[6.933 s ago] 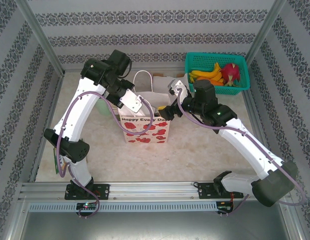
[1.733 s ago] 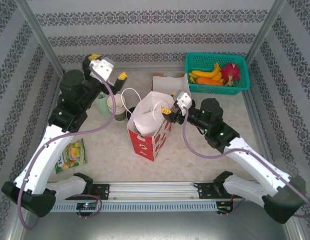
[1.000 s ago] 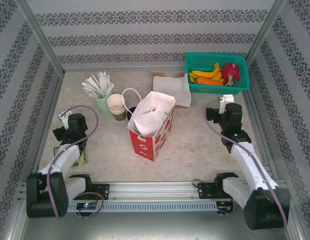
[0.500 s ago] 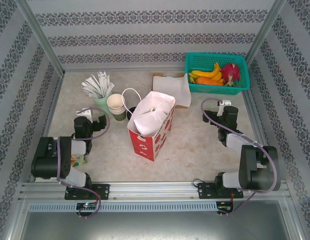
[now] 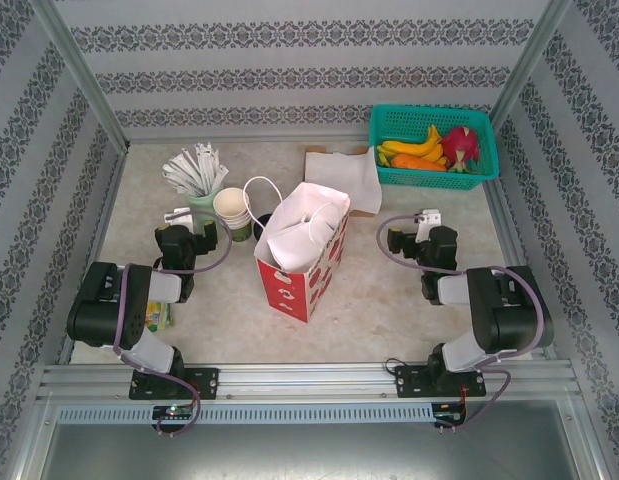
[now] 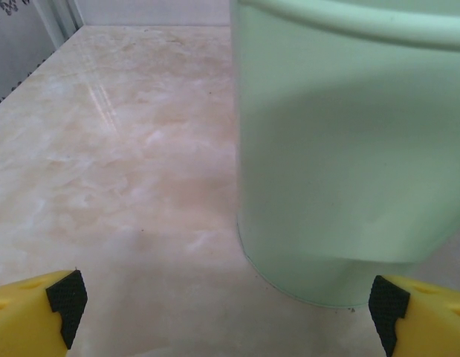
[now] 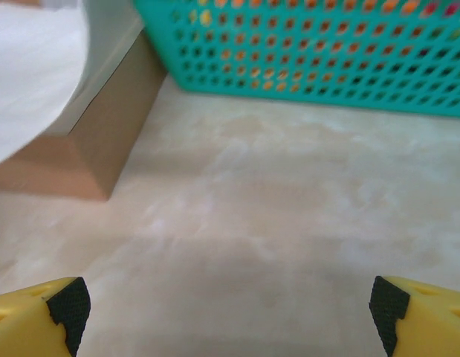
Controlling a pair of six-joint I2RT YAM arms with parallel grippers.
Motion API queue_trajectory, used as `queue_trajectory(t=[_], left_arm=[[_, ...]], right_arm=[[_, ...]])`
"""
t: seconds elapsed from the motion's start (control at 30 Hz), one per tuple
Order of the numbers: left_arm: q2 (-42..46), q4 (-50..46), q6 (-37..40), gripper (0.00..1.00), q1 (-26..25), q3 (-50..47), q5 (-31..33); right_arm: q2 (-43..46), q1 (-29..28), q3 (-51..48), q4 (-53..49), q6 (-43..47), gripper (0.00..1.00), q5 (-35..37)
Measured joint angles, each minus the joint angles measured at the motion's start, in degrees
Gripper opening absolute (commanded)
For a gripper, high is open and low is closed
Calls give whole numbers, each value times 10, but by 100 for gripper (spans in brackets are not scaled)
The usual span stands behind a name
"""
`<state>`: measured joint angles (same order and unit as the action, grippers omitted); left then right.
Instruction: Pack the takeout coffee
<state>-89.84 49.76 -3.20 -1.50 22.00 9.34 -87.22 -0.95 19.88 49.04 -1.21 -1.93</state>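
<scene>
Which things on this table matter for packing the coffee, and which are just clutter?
For the job: paper bag with red hearts; dark round shape between bag and stacked cups, possibly the coffee's lid, too hidden to tell.
Lying about: stacked cups; cup of white sticks; fruit basket; cardboard box; snack packet.

This is a robotics lab test cell dressed up as a café or home counter, not a lived-in room. Bare aluminium posts (image 5: 81, 75) frame it. Flat panels of striped patterned wallpaper (image 5: 309, 75) close it off from 9 through 12 to 3 o'clock. The marble-look counter (image 5: 389, 290) ends at 6 o'clock in an aluminium rail (image 5: 309, 378), where the left arm (image 5: 114, 310) and right arm (image 5: 504, 310) are bolted. The goods look staged: a teal basket (image 5: 439, 180) of fruit (image 5: 419, 148) at 1 o'clock, a heart-printed gift bag (image 5: 294, 285) at centre, and paper cups (image 5: 232, 208) at 10 o'clock.
</scene>
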Motion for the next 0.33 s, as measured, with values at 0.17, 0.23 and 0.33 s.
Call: queue_trajectory(t=[0.17,0.23,0.33], left_arm=[[0,0,0,99,0,0,2],[0,0,0,99,0,0,2],[0,0,0,99,0,0,2]], right_arm=[[0,1,14,12,-1,98,27],[0,1,14,12,-2,98,30],[0,1,14,12,-2,98,35]])
